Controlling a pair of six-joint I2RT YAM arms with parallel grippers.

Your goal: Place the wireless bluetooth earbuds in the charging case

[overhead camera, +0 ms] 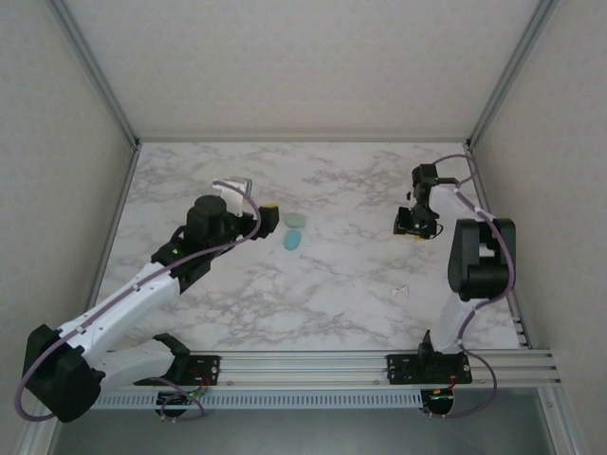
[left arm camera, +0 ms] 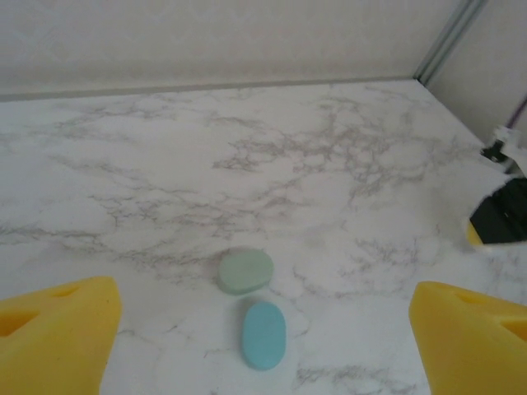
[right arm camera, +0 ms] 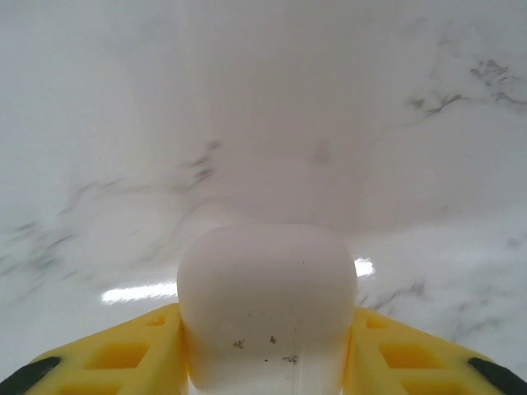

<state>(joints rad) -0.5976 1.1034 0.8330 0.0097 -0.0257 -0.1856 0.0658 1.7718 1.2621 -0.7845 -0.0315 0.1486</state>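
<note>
Two small rounded things lie mid-table, a light-blue oval one (overhead camera: 291, 240) (left arm camera: 263, 333) with a paler green one (overhead camera: 295, 221) (left arm camera: 245, 270) just behind it. My left gripper (overhead camera: 264, 218) hovers just left of them and is open, its yellow fingers (left arm camera: 58, 337) spread wide on either side with nothing between them. Far to the right, my right gripper (overhead camera: 414, 226) (right arm camera: 268, 337) is low over the table, its yellow fingers (right arm camera: 123, 354) pressed against both sides of a small white rounded piece (right arm camera: 268, 288). The earbuds are out of view.
A tiny white bit (overhead camera: 402, 291) lies on the marble near the right arm. Walls and metal frame posts (overhead camera: 95, 71) close in the table on three sides. The rail (overhead camera: 313, 365) with the arm bases runs along the near edge.
</note>
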